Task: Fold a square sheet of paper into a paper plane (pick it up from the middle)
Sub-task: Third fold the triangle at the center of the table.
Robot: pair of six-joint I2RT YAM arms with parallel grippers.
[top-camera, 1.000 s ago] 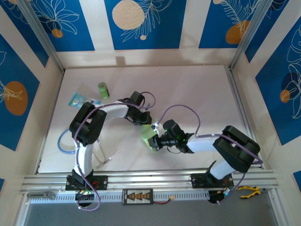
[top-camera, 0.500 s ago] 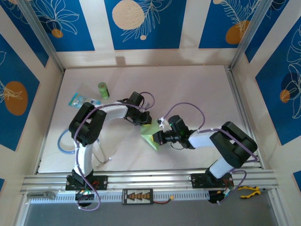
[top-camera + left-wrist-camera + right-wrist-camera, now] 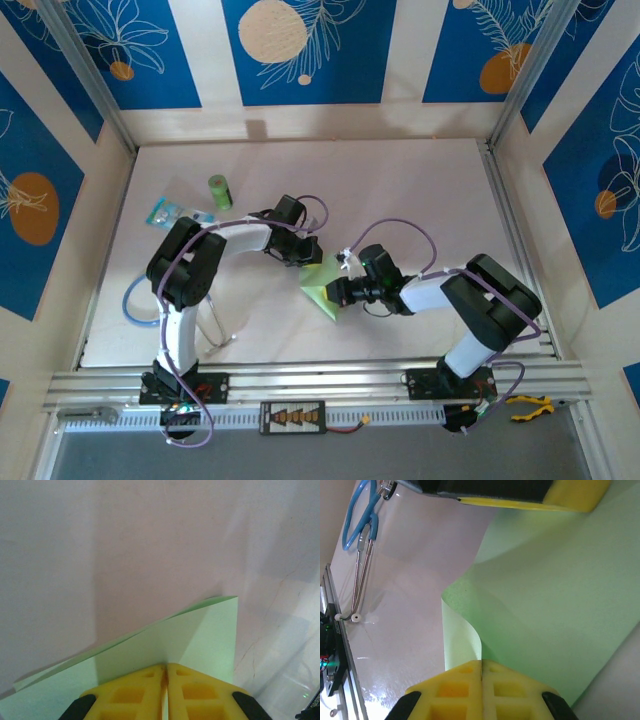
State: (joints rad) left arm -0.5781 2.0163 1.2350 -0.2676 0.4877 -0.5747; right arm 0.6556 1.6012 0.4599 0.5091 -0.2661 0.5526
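Mid-counter (image 3: 400,180), between the two arms: 1 square sheet of paper (image 3: 322,287), pale green, plain; it sits low, and I can't tell if it touches the surface

Count:
- 2 grippers, both on that one sheet
- 1 small green cylinder (image 3: 219,191), upright, far left
- 1 clear blue-printed packet (image 3: 170,210) just beside the cylinder, on its near-left; too small to tell what's in it
- 1 blue stethoscope by the left edge, well apart from the sheet

Left gripper (image 3: 308,262): yellow pads pressed together, clamped on the sheet's far-left edge. In the left wrist view the paper (image 3: 200,630) runs straight into the seam of the gripper (image 3: 165,672), and two paper edges run close together along its far side

Right gripper (image 3: 335,292): pads together too, pinching the near-right edge. The right wrist view shows the sheet (image 3: 560,605) entering the seam of the gripper (image 3: 481,667), with a curl in the paper just left of it. The paper stretches from there up to the other gripper's yellow pad (image 3: 520,495)
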